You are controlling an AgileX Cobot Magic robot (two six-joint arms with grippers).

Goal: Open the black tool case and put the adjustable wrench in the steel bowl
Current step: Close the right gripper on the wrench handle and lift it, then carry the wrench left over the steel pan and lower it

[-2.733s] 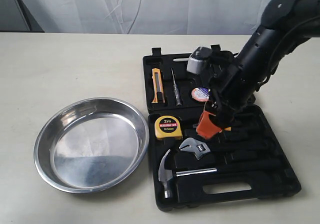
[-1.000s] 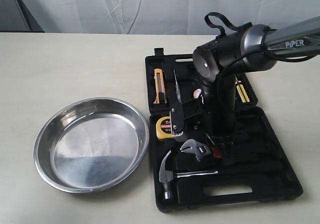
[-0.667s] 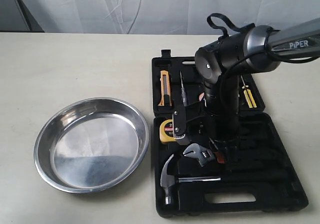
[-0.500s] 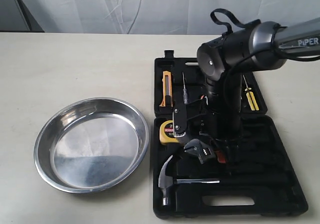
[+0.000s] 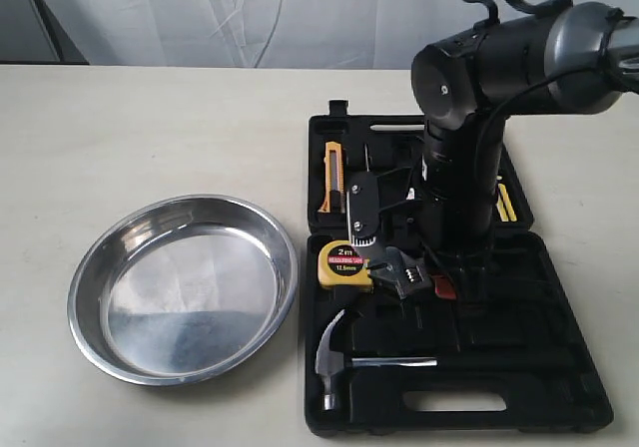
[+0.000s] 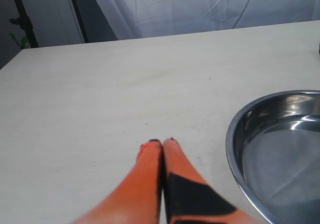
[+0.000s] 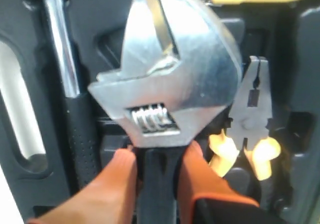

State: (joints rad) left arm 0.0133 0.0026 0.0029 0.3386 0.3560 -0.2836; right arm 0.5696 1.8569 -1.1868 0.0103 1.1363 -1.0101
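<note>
The black tool case (image 5: pixel 559 367) lies open on the table's right side. My right gripper (image 7: pixel 156 159) is shut on the adjustable wrench (image 7: pixel 170 79), its orange fingers (image 7: pixel 202 176) clamping the black handle just behind the silver head. In the exterior view the wrench (image 5: pixel 401 270) hangs a little above the case, next to the tape measure, under the right gripper (image 5: pixel 439 285). The steel bowl (image 5: pixel 185 285) sits to the left of the case with nothing in it. My left gripper (image 6: pixel 161 143) is shut on nothing, over bare table beside the bowl (image 6: pixel 280 149); the exterior view does not show it.
The case holds a claw hammer (image 5: pixel 339 357), a yellow tape measure (image 5: pixel 342 260), an orange utility knife (image 5: pixel 328 176) and yellow-handled screwdrivers (image 5: pixel 504 200). Pliers (image 7: pixel 255 129) lie in their slot beside the wrench. The right arm's dark body (image 5: pixel 469 138) hides the case's middle.
The right gripper came down, shut on the wrench handle, and has lifted the wrench out of its slot. The case slid slightly to the right.
</note>
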